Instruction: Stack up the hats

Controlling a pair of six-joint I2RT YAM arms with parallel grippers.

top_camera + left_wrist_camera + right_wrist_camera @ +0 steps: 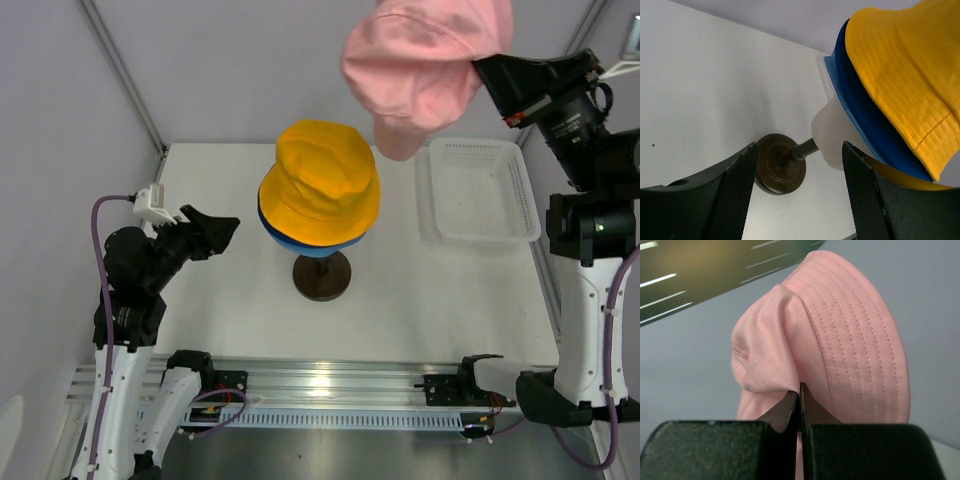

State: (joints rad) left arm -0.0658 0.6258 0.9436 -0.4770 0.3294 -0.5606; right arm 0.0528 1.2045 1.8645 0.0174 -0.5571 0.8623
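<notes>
A yellow-orange hat point(320, 180) sits on top of a navy hat point(875, 125) and a light blue hat point(837, 82), all stacked on the cream mannequin head point(832, 135) at the table's middle. High above the back right of the table hangs the pink hat point(425, 60), with my right gripper point(800, 390) shut on its fabric. To the left of the stand, my left gripper point(222, 232) is open and holds nothing; its fingers point(735, 195) frame the stand's dark round base point(780, 162).
A white mesh basket point(482, 190) lies at the back right of the table, below the hanging pink hat. A metal rail point(330, 395) runs along the near edge between the arm bases.
</notes>
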